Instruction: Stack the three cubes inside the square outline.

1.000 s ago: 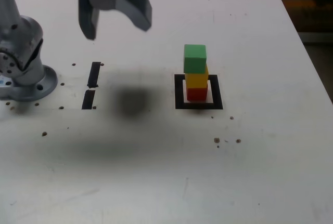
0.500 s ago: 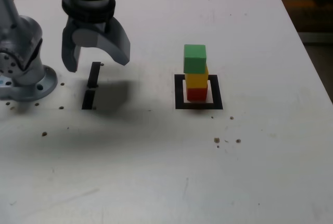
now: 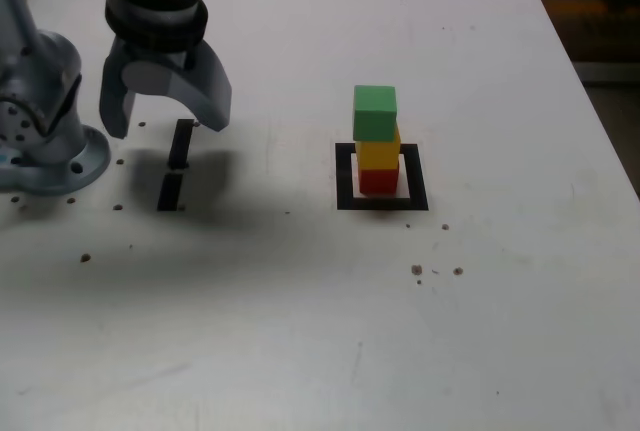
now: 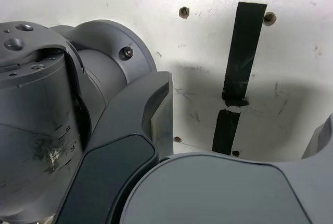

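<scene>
Three cubes stand as one upright stack inside the square outline (image 3: 345,176): the red cube (image 3: 378,181) at the base, the yellow cube (image 3: 378,152) on it, the green cube (image 3: 375,113) on top. My gripper (image 3: 165,123) hangs open and empty far to the exterior view's left of the stack, just above the two short black tape strips (image 3: 177,161). The wrist view shows those tape strips (image 4: 237,73) and both fingers, the right one only partly, but no cube.
The arm's grey base (image 3: 45,111) sits at the exterior view's left edge, and its round housing (image 4: 62,94) fills much of the wrist view. Small bolt holes and dark specks (image 3: 437,272) dot the white table (image 3: 320,351).
The open gripper has come down and moved toward the exterior view's left, from high above the table to just over the tape strips. The stack has not moved.
</scene>
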